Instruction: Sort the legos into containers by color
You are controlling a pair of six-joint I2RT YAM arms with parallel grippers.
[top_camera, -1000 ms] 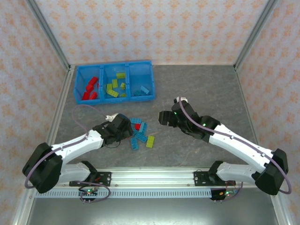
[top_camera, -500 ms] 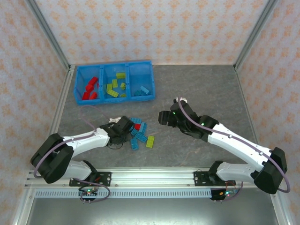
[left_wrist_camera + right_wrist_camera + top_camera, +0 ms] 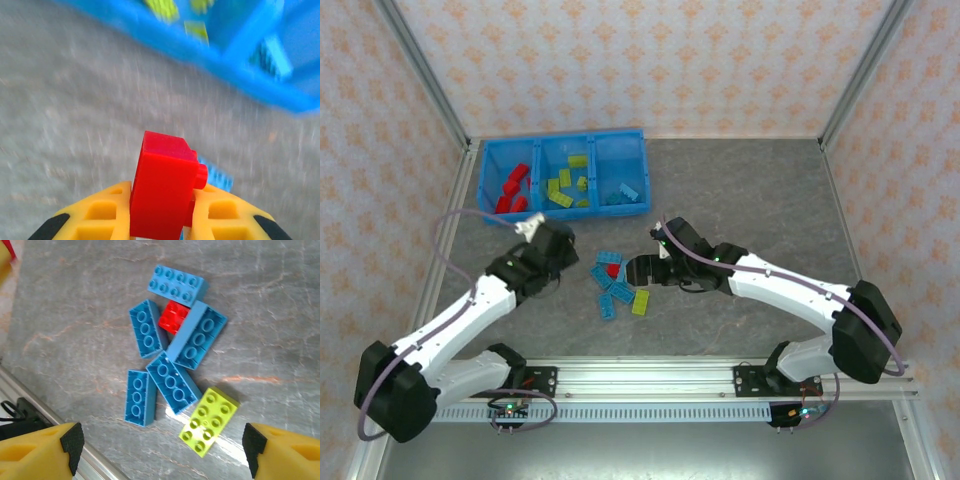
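Note:
My left gripper (image 3: 548,240) is shut on a red lego (image 3: 162,192) and hangs between the loose pile and the blue bin (image 3: 565,139). The bin's containers hold red legos (image 3: 512,190) on the left, yellow-green legos (image 3: 565,185) in the middle and blue legos (image 3: 625,192) on the right. My right gripper (image 3: 162,442) stands open above the pile. Under it lie several blue legos (image 3: 172,381), one small red lego (image 3: 173,317) and a yellow-green lego (image 3: 208,421). The left wrist view is blurred, with the bin's wall (image 3: 240,65) ahead.
The pile (image 3: 615,285) lies mid-table, near the front. An aluminium rail (image 3: 640,378) runs along the near edge, and its ends sit well away from the pile. Patterned walls with metal posts (image 3: 425,75) close in the table.
My left gripper shut on the red lego at the pile, then lifted it back and left toward the bin. My right gripper swung left and now hovers over the pile.

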